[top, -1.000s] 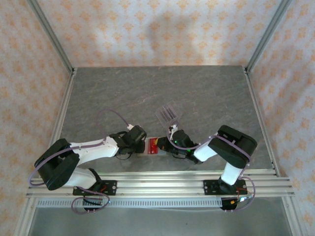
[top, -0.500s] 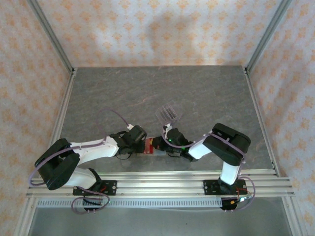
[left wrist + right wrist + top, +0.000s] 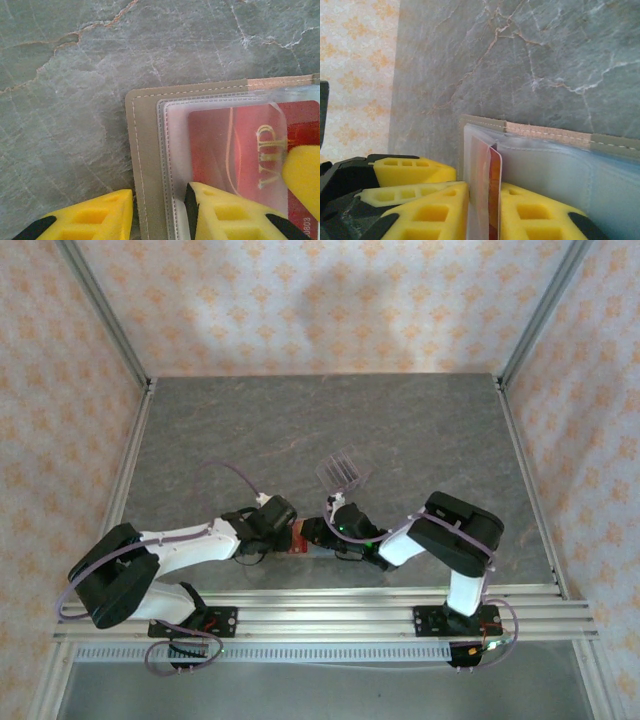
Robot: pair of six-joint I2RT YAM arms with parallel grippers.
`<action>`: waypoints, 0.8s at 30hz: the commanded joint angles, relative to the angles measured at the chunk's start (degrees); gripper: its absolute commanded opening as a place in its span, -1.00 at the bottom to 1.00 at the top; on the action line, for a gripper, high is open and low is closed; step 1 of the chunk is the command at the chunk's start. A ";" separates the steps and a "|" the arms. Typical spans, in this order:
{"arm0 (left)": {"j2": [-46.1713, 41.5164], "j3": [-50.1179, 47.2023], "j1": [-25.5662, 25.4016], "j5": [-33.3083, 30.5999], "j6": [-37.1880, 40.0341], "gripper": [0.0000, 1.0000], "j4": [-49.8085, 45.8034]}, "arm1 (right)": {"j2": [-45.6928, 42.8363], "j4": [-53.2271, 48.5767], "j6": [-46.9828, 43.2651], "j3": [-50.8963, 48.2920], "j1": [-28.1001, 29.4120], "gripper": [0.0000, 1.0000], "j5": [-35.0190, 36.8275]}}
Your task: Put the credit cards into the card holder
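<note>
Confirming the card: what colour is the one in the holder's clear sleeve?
Red with gold VIP lettering; the card shows best in the left wrist view.

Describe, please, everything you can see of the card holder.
The card holder lies open and flat on the grey table: an olive-brown, leather-like cover with pale stitching and clear plastic sleeves. A red card lettered VIP shows through one sleeve. The left gripper straddles its edge, one finger on the sleeves.

White-and-black arms (image 3: 190, 540), yellow jaws
</note>
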 commanded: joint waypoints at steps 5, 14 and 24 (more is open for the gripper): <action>-4.07 -0.88 0.35 1.53 -0.65 -0.29 -4.35 | -9.92 -27.07 -4.62 5.48 0.72 -0.27 3.41; -8.89 -0.07 1.21 2.35 -0.13 -0.26 -6.71 | -16.47 -50.53 -10.14 14.79 0.65 -0.33 8.35; -8.58 -0.91 3.25 3.76 0.94 -0.41 -5.11 | -8.35 -50.83 -9.20 19.40 1.33 -1.00 5.00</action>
